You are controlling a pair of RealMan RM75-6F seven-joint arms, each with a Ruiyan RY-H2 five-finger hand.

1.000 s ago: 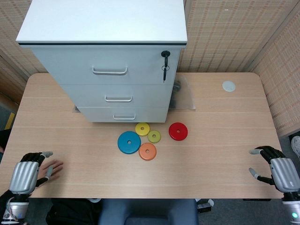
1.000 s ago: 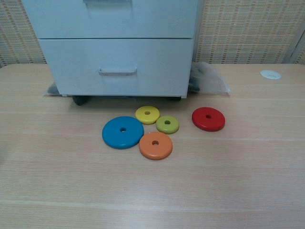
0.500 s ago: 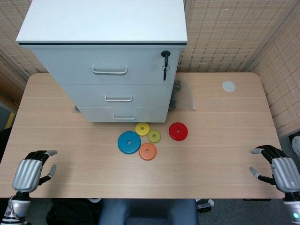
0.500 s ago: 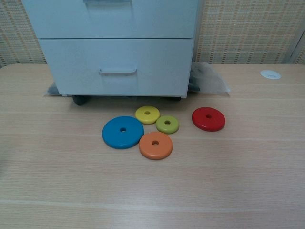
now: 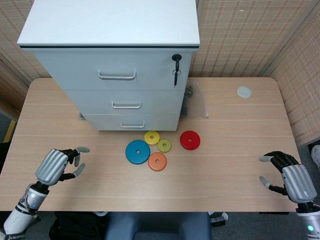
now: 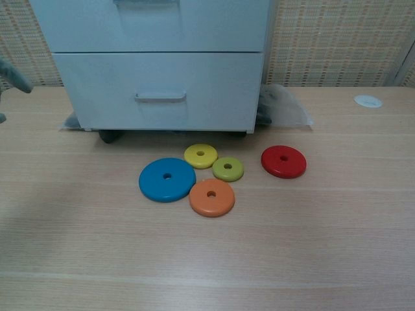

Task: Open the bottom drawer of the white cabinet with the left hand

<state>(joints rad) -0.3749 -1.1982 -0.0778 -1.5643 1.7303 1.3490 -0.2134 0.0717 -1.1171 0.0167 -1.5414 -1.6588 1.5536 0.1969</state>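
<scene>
The white cabinet (image 5: 112,60) stands at the back of the table with three drawers, all closed. Its bottom drawer (image 5: 131,122) carries a small metal handle (image 5: 132,124), seen closer in the chest view as the handle (image 6: 160,97) on the bottom drawer (image 6: 159,91). My left hand (image 5: 59,165) hovers over the table's front left, fingers apart and holding nothing, well short of the cabinet. Only a fingertip of the left hand (image 6: 13,74) shows at the chest view's left edge. My right hand (image 5: 289,177) stays at the front right, fingers spread and empty.
Coloured discs lie in front of the cabinet: blue (image 5: 137,151), orange (image 5: 157,161), yellow (image 5: 152,137), green (image 5: 164,145) and red (image 5: 190,140). A key (image 5: 176,65) hangs in the top drawer's lock. A clear plastic bag (image 5: 195,102) lies beside the cabinet, a white cap (image 5: 244,91) at back right.
My left hand has risen and moved forward and right over the table, its fingertip now entering the chest view. The right hand shifted slightly inward. The drawers stay closed.
</scene>
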